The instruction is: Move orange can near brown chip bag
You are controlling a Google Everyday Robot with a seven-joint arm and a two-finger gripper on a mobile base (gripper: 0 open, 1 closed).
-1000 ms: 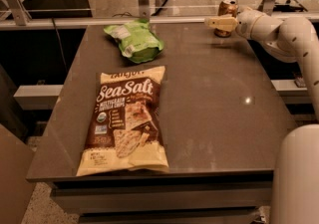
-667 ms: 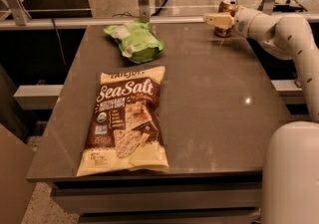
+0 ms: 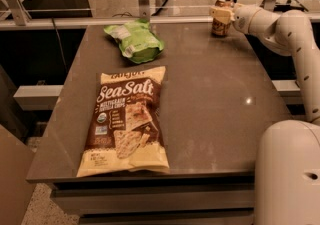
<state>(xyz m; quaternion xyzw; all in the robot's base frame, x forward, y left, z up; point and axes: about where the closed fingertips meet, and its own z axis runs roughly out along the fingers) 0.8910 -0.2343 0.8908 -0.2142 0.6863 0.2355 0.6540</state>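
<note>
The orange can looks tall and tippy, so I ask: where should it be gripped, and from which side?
Grip the orange can mid-height on its round side, coming level from the right. It stands upright near the table's far right corner, where the gripper is at it; the slim body suits a side grasp.

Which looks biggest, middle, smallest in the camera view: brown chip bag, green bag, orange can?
Brown chip bag, clearly largest.
Green bag next.
Orange can smallest, though it sits farthest back; the hand is by its middle.
</note>
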